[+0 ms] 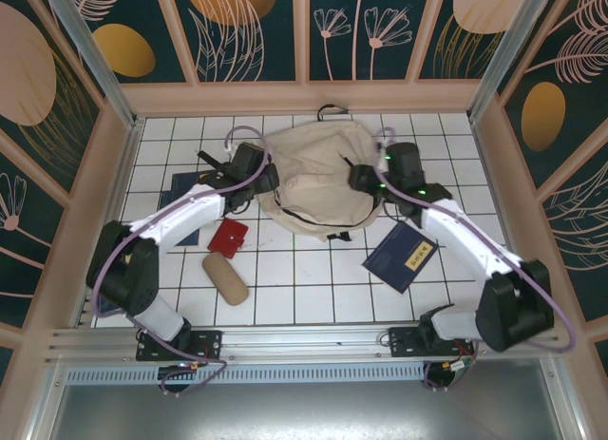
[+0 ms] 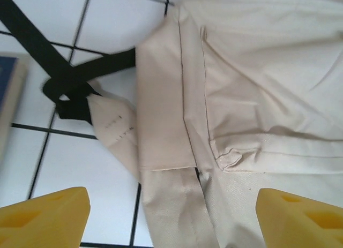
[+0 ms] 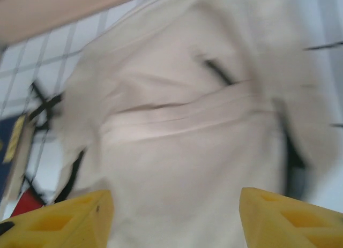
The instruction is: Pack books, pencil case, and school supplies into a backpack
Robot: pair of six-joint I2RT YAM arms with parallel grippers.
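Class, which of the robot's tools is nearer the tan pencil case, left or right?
Left. The left tool hangs at the left edge of the backpack, just beyond the pencil case; the right tool is at the backpack's right edge, much farther off.

Seven loose things of four kinds are counted.
One backpack [image 1: 318, 179] is seen; four books are counted, the right book [image 1: 401, 255] lying uncovered and the left books [image 1: 179, 185] partly hidden under the left arm [image 1: 180, 221]; one pencil case [image 1: 225, 277] and one red square [image 1: 228, 238] are found. Two arms are counted as well, that one and the right arm [image 1: 465, 245]. The backpack's black straps [image 2: 59, 71] cannot be counted.
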